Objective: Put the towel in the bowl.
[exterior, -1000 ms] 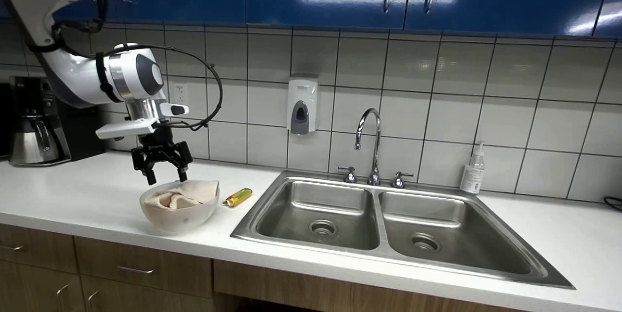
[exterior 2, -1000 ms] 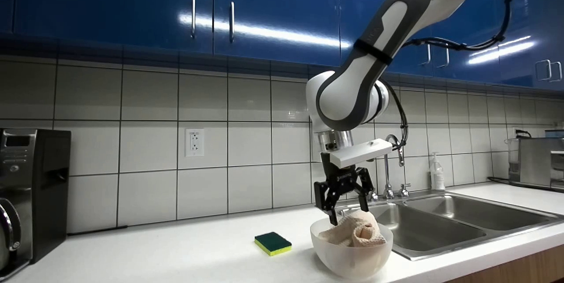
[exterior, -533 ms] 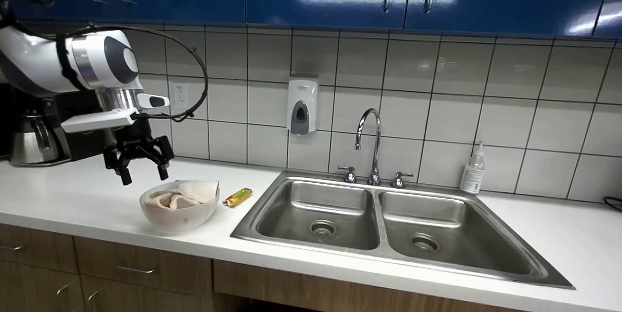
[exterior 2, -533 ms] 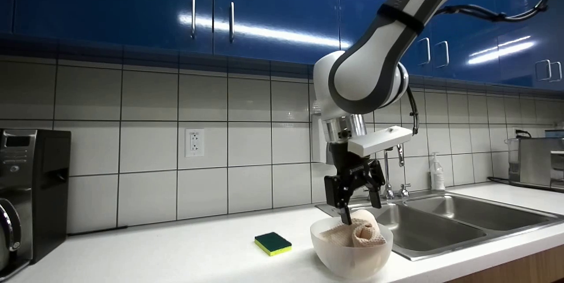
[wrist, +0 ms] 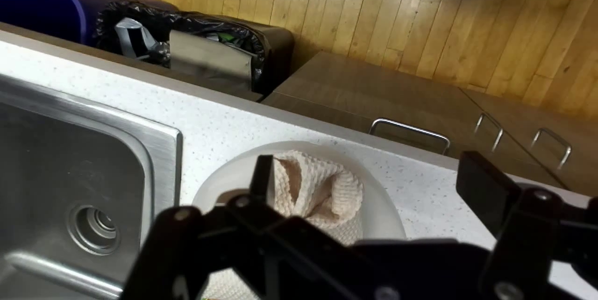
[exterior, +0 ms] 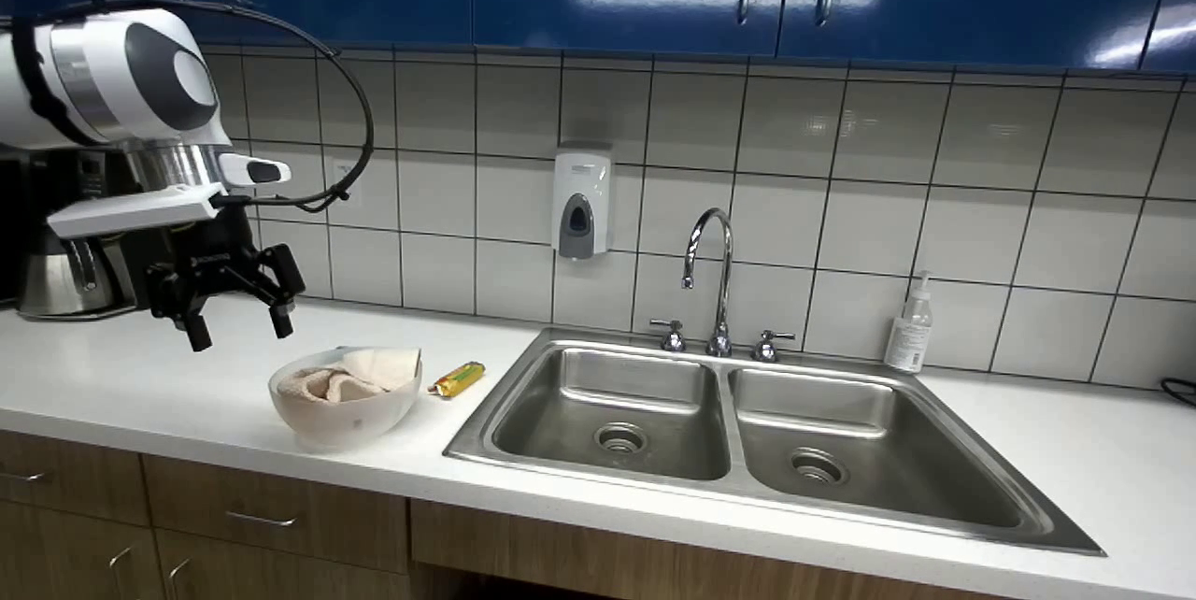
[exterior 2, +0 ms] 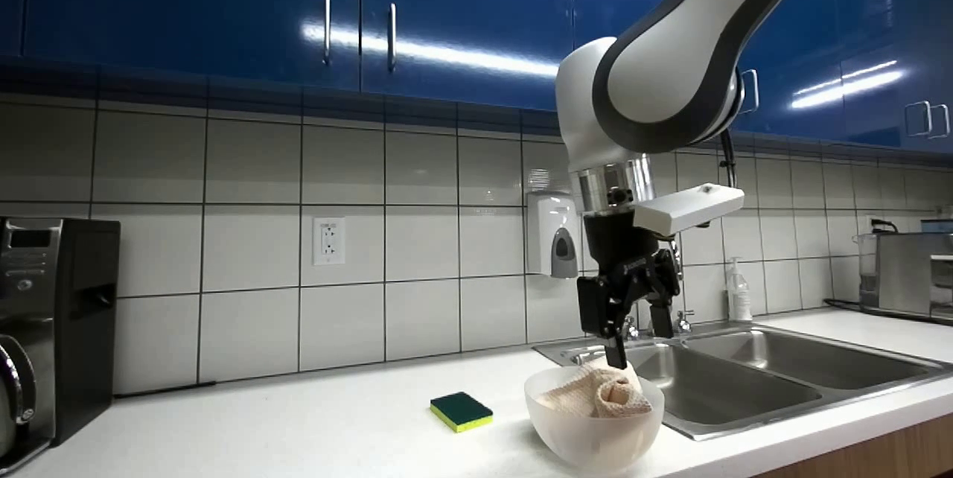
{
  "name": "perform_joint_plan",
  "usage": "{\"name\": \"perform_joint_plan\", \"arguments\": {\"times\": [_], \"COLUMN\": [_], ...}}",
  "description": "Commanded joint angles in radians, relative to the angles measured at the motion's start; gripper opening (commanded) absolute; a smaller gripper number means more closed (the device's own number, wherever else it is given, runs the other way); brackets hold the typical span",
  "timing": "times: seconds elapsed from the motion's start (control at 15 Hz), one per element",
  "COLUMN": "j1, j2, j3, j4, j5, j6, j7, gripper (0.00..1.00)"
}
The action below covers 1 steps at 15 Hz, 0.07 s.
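The white translucent bowl [exterior: 346, 422] stands on the counter left of the sink; it also shows in an exterior view [exterior 2: 588, 442] and in the wrist view [wrist: 385, 216]. The beige waffle-weave towel [exterior: 378, 366] lies bunched inside it, with one part rising at the rim; it also shows in an exterior view [exterior 2: 622, 396] and in the wrist view [wrist: 322, 188]. My gripper [exterior: 240, 331] is open and empty, above and to the left of the bowl there. In an exterior view the gripper [exterior 2: 639, 341] overlaps the towel's top edge. In the wrist view the gripper [wrist: 372, 181] hides part of the bowl and towel.
A yellow wrapped item [exterior: 458, 379] lies between bowl and double sink [exterior: 731, 413]. A green and yellow sponge [exterior 2: 461, 411] lies on the counter. The faucet [exterior: 721, 282] rises behind the sink. A coffee maker [exterior 2: 63, 329] stands at the far left. The counter's front edge is close to the bowl.
My open gripper has moved away from the bowl, leftward in an exterior view and slightly up, and rightward in an exterior view. The towel and bowl have stayed in place.
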Motion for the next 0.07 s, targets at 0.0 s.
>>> {"name": "perform_joint_plan", "arguments": {"times": [0.0], "j1": [-0.013], "j2": [-0.026], "j3": [0.018], "j4": [-0.013], "j5": [0.018], "j6": [-0.005], "j7": [-0.018], "gripper": [1.00]}}
